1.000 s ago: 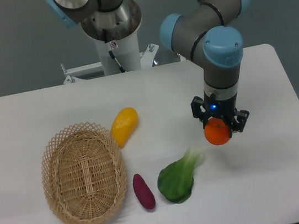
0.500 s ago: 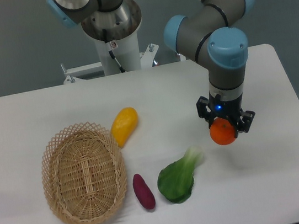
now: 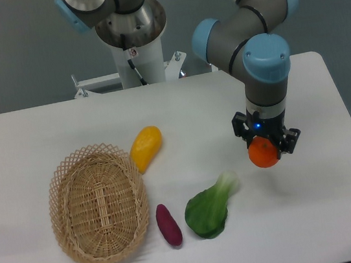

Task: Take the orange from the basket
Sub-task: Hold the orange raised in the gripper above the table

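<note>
Small round bright-orange orange (image 3: 264, 153) clenched in the tool (image 3: 266, 147), above the white surface (image 3: 317, 209), basket (image 3: 98, 204) far left

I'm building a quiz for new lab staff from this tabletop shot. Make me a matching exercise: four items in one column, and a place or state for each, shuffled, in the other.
Items
1. orange
2. basket
3. purple sweet potato
4. yellow mango-like fruit

Descriptions
A. lying between the wicker and the leafy green
B. empty, at the left of the table
C. held in the end effector
D. just beyond the wicker rim, toward the robot base

Pairs: 1-C, 2-B, 3-A, 4-D
</note>
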Tool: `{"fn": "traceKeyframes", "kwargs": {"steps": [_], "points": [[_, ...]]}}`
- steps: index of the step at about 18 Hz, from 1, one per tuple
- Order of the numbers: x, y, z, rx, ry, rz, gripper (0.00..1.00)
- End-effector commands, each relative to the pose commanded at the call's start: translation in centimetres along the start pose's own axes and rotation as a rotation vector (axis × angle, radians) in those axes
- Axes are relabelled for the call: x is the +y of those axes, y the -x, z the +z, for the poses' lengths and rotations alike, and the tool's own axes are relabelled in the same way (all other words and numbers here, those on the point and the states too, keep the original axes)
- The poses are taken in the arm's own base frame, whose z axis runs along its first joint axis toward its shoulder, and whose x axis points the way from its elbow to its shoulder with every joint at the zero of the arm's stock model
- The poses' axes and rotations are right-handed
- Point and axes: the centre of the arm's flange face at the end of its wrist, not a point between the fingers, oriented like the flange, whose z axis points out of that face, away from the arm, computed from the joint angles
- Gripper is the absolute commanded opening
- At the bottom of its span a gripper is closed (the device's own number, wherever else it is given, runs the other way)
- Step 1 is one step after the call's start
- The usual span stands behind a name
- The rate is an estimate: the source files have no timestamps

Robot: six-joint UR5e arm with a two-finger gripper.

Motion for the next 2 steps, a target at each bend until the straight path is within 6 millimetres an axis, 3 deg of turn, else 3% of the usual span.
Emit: {"fn": "traceKeyframes", "kwargs": {"steps": [2], "points": [[0.02, -0.05, 0.06, 0.001, 0.000, 0.000, 0.55]]}}
